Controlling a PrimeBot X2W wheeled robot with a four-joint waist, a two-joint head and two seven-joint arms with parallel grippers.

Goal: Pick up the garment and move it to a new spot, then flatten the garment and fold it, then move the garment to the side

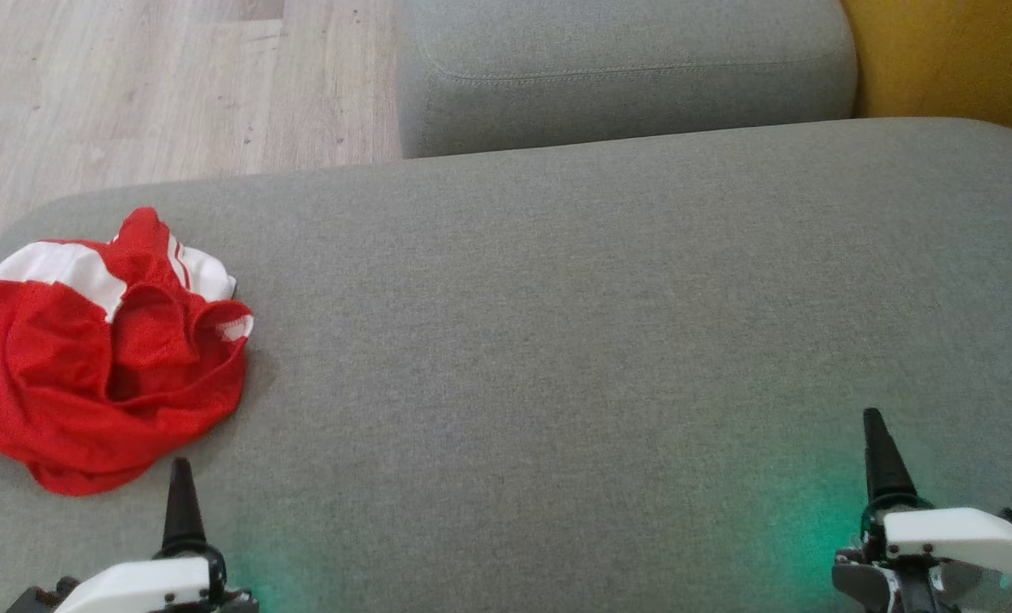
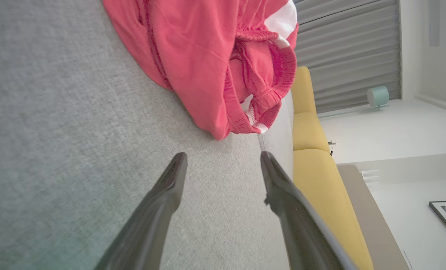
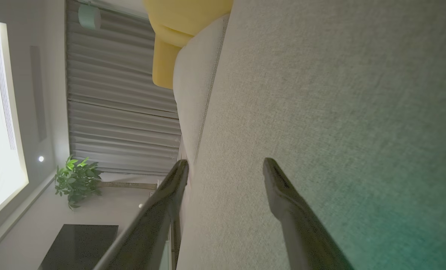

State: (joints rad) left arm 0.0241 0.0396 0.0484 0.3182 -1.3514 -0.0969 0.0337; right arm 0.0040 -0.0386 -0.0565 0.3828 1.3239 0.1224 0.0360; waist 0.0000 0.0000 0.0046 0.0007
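Just beyond left claw (image 2: 223,156) — crumpled garment (image 2: 204,56)

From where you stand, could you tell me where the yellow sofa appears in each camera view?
Head view: yellow sofa, in the top right corner.
Left wrist view: yellow sofa, right of centre, running down to the bottom edge.
Right wrist view: yellow sofa, at the top, just left of centre.
Shared landmark: the grey seat, which spreads across all three views.
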